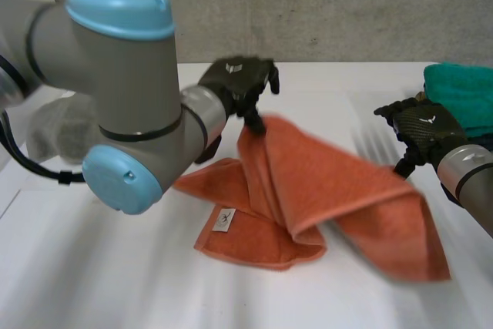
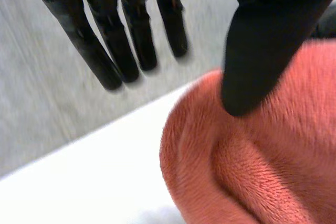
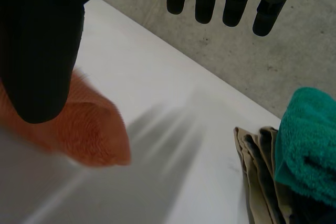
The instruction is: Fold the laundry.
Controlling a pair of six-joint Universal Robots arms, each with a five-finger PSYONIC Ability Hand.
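Left hand point(image 1: 240, 82) and right hand point(image 1: 422, 127) spread, grasping nothing; orange towel point(image 1: 323, 190), centre frame: unheld peak may slump crooked

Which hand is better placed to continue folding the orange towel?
Left. The left hand has its thumb on the raised fold of the orange towel, fingers straight. The right hand is open beside the towel's edge, holding nothing.

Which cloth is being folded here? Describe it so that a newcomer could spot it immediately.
On the white table, look between the left hand and the right hand: an orange terry towel lies there in loose folds. It alone is orange and bears a small white tag on its front fold; the teal terry towel sits apart at the far right.
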